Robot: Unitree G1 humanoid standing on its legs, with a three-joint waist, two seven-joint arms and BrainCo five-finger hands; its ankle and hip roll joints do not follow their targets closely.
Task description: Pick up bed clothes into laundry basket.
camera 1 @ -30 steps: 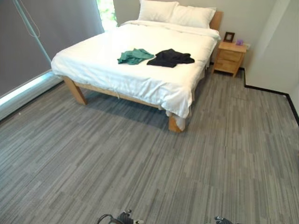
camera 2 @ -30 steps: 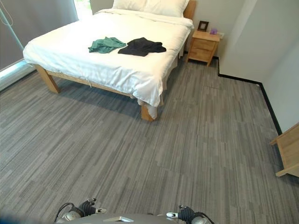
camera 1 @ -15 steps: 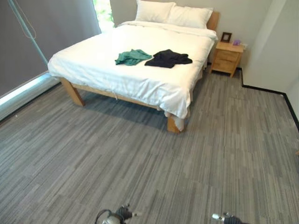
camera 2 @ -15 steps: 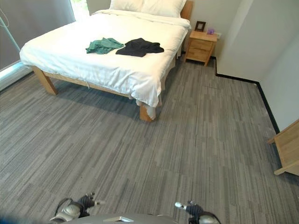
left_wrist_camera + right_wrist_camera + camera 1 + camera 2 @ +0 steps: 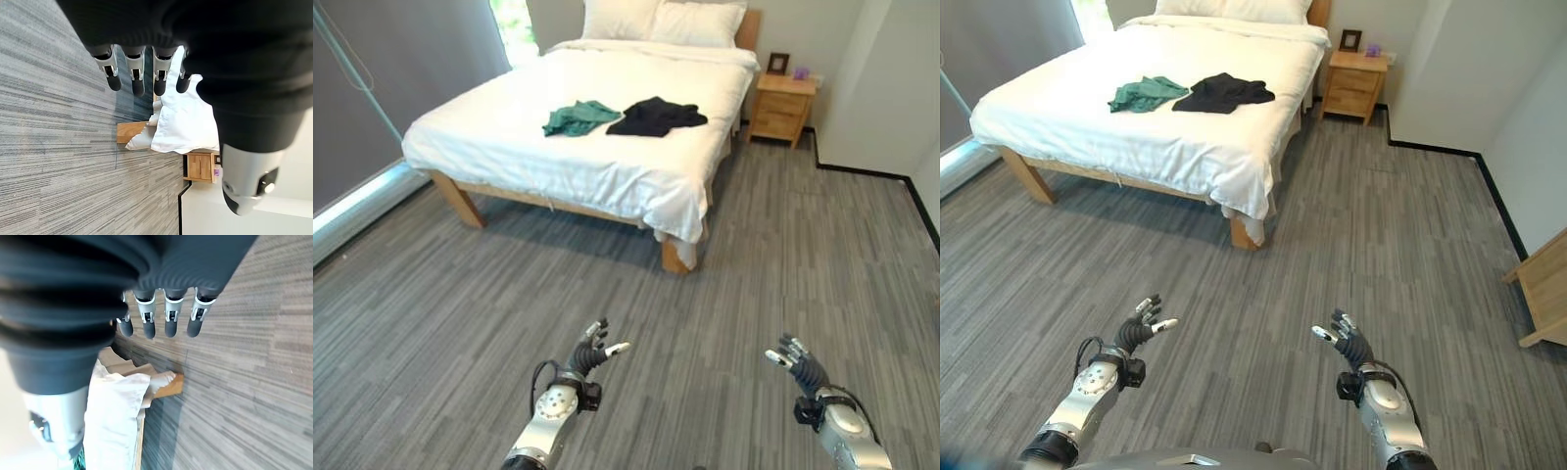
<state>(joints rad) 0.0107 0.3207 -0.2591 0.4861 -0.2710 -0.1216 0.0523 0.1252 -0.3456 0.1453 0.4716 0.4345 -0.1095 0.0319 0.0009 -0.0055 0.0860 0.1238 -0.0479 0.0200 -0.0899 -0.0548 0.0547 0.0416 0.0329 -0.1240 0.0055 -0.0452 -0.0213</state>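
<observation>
Bed clothes untouched, nothing collected yet: whole task left to do, by the look of it. No laundry basket to be made out, so the drop-off place cannot be told.

Nearest, at the bottom of the frame: left hand [image 5: 590,354] lower left, right hand [image 5: 797,357] lower right, both raised over the grey plank floor [image 5: 724,284], fingers loosely spread, thumbs apart, holding nothing (the same relaxed row of fingers in each wrist view).

Farther up, in the upper left of the frame: bed [image 5: 607,147] under a white cover, well apart from both hands. On its middle, the green garment [image 5: 576,117] and the black garment [image 5: 656,115], crumpled, lying just beside each other, green to the left. Soft and floppy, probably easy to bunch in a grasp.

Farthest, at the top edge: pillows [image 5: 666,20], and a wooden nightstand [image 5: 781,106] to the right of the bed.
</observation>
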